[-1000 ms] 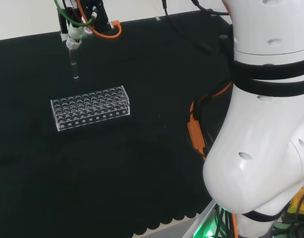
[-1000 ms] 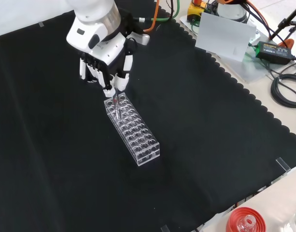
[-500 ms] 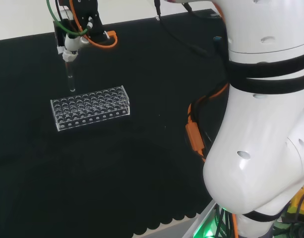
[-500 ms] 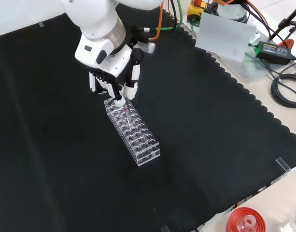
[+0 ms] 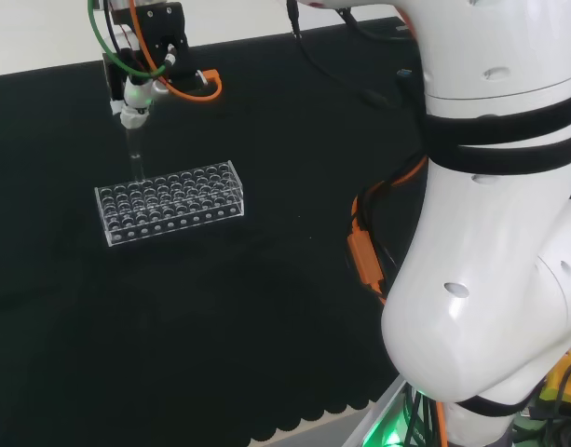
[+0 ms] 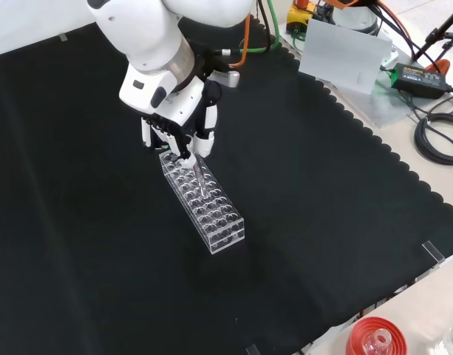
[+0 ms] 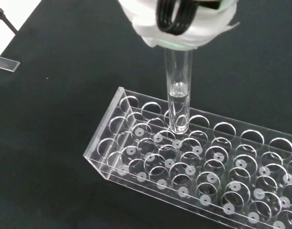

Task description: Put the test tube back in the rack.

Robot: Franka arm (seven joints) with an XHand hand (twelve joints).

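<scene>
The test tube [image 7: 178,98] is pinched upright in your hand [image 6: 183,133], its fingers [image 6: 203,140] curled round its top. Its round bottom hangs just over a hole near one end of the clear rack [image 7: 136,152], on the black cloth [image 6: 322,214].

White arm links, black-and-white hand [image 6: 178,126]
</scene>
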